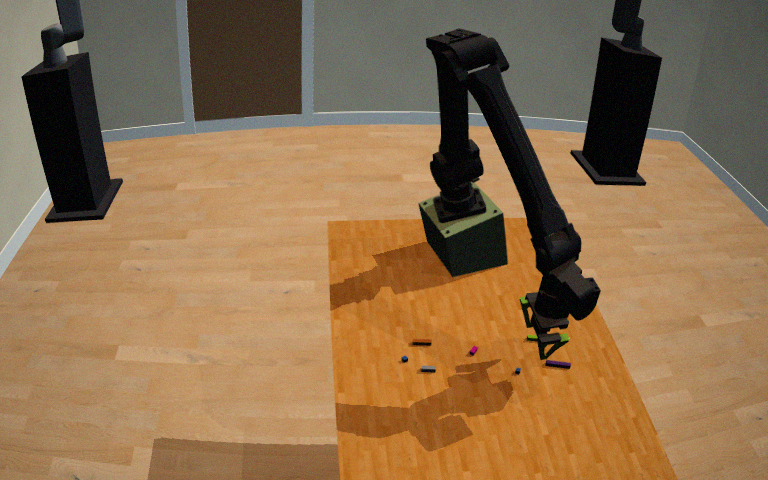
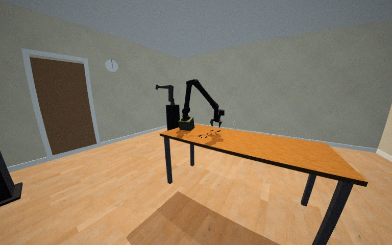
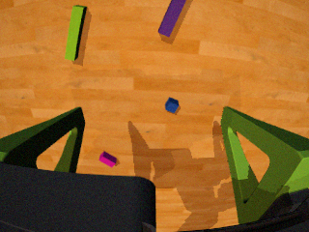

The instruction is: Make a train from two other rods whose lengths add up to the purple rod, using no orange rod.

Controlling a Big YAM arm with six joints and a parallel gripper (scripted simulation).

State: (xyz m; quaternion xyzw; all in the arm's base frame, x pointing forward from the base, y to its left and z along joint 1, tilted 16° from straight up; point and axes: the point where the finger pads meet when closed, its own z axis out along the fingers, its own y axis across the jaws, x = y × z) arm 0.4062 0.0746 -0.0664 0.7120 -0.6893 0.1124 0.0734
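My gripper [image 1: 536,342] [image 2: 216,126] [image 3: 153,114] is open and empty, above the table. A blue rod [image 1: 517,370] [image 3: 172,105] lies below, between the fingers in the wrist view. The lime rod [image 1: 531,337] [image 3: 74,34] lies apart from it, partly hidden by a finger in the top view. The purple rod [image 1: 557,364] [image 3: 172,18] lies at the right, its far end cut off in the wrist view. The magenta rod [image 1: 474,350] [image 3: 108,159] lies left of these in the top view. No rods touch.
Farther left in the top view lie the orange rod [image 1: 421,341], a second blue rod [image 1: 404,358] and the grey rod [image 1: 428,369]. The green base block [image 1: 478,249] stands at the back of the table [image 1: 396,458] [image 2: 274,150].
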